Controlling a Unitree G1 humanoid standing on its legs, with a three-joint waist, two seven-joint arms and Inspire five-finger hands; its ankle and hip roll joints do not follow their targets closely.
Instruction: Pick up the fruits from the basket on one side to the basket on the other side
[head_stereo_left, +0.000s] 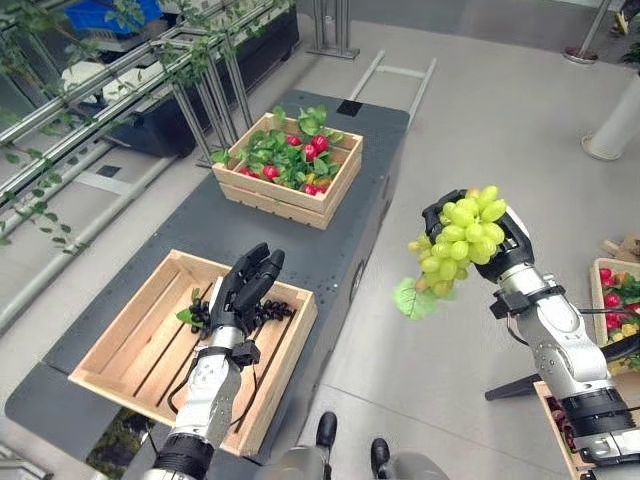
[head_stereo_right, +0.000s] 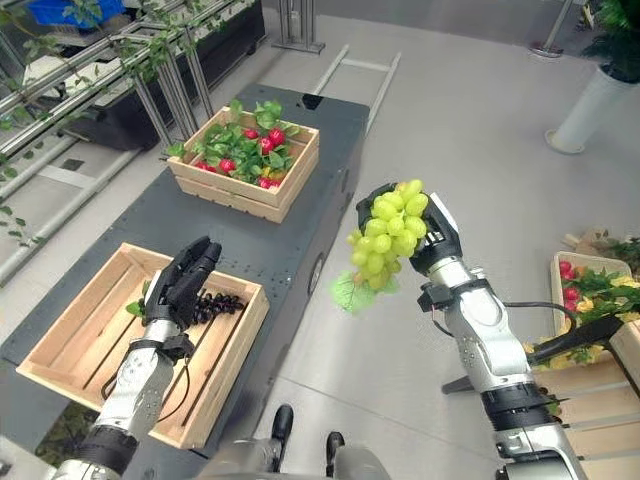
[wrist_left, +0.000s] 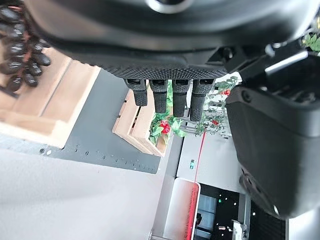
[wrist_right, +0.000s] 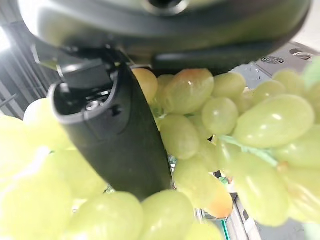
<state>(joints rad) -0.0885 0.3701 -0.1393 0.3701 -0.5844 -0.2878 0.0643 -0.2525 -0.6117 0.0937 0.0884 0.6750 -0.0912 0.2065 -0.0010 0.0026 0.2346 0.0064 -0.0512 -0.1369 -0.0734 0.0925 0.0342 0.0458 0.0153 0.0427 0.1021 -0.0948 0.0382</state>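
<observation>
Over the near wooden crate, the left hand hovers with straight fingers, empty, above a black grape bunch partly hidden behind it. Farther along the dark table sits a crate of red fruit and leaves. Off the table's right, the right hand grips a green grape bunch. No readable writing.

Pale wooden crate; glossy green grapes; matt table.
</observation>
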